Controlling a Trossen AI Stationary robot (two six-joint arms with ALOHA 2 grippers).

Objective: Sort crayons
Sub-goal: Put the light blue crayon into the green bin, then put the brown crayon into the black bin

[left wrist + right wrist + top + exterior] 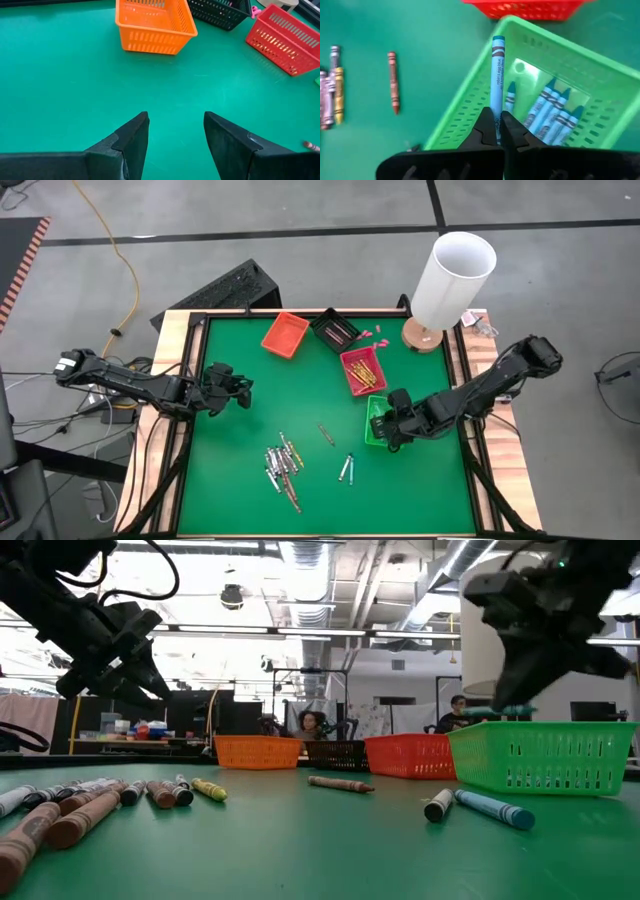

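My right gripper (pixel 498 117) is shut on a light blue crayon (pixel 497 70) above the green basket (pixel 373 423), which has several light blue crayons (pixel 550 112) lying in it. On the green mat lie a heap of grey, yellow and brown crayons (pixel 282 465), one brown crayon (pixel 326 434), one blue one and one grey one (pixel 346 469). My left gripper (pixel 175 120) hangs open over the table's left side (pixel 243 390), with nothing between its fingers. My right gripper pinches the light blue crayon's near end (pixel 495 107) between its two fingers. The fingers slant down from above, and the crayon sticks out past the fingertips about level, at an angle to them. It hangs over the green basket's rim (pixel 470 107), clear of the mat.
A red basket (pixel 362 370) with yellow crayons stands just beyond the green one. A black basket (pixel 334 330) and an orange basket (pixel 285 334) stand at the far edge. A white cylinder on a wooden base (pixel 452 280) is at the far right corner.
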